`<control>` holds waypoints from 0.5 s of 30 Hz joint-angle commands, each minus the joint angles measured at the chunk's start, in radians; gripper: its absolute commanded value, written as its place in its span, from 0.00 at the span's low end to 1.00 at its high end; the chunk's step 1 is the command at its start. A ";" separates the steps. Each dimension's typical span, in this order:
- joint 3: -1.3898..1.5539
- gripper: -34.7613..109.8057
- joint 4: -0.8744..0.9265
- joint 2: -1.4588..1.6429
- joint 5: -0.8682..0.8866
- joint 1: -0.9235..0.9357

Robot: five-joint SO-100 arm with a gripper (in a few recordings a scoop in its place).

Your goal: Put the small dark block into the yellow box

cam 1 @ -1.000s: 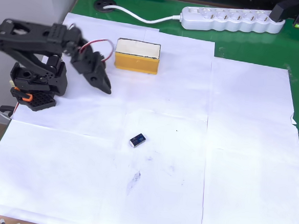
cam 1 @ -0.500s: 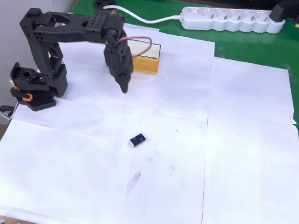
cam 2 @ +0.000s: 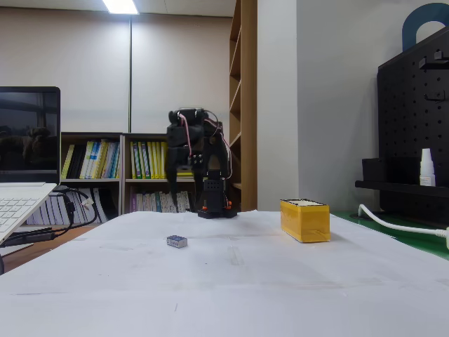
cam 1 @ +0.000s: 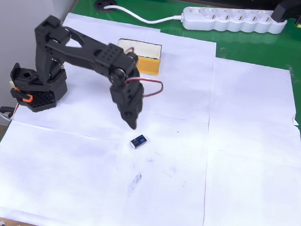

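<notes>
Hovering: your black two-finger gripper (cam 1: 131,123), fingers apart, empty, near tiny dark navy block (cam 1: 138,141), at its eleven o'clock; orange-yellow rectangular box (cam 1: 144,58) well apart, twelve o'clock.

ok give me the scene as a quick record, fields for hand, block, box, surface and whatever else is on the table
hand: the hand points down at the paper, just up-left of the block in the overhead view; it holds nothing; its jaws are open
block: small dark block lies flat on the paper, apart from the hand
box: yellow box sits behind the arm, partly hidden by it
surface: white paper sheets over a green table
other: white power strip at the far edge
</notes>
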 commanded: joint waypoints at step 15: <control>0.091 0.37 -0.120 0.094 -0.885 0.067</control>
